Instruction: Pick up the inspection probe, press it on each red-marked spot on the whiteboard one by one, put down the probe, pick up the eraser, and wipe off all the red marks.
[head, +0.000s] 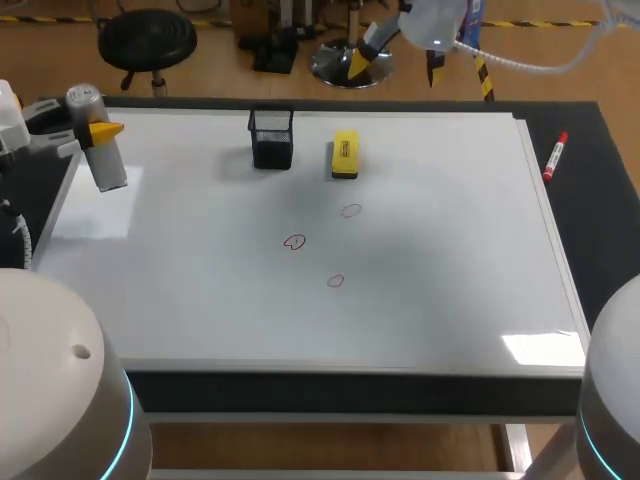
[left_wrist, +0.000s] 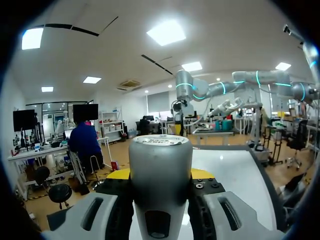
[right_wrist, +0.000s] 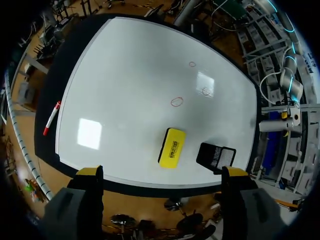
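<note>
My left gripper (head: 100, 135) is at the whiteboard's (head: 450, 250) far left edge, shut on the grey cylindrical inspection probe (head: 103, 155). In the left wrist view the probe (left_wrist: 160, 150) stands upright between the fingers of that gripper (left_wrist: 160, 174). Three red marks (head: 350, 210), (head: 294, 242), (head: 335, 281) sit near the board's middle. The yellow eraser (head: 345, 155) lies at the back, untouched. My right gripper (head: 420, 72) hangs open, high beyond the board's far edge. In its view, that gripper (right_wrist: 162, 171) looks down on the eraser (right_wrist: 172, 147) and the marks (right_wrist: 176, 101).
A black mesh pen holder (head: 272, 138) stands just left of the eraser. A red marker (head: 555, 157) lies on the dark table off the board's right edge. The board's raised frame (head: 545, 220) borders its right side.
</note>
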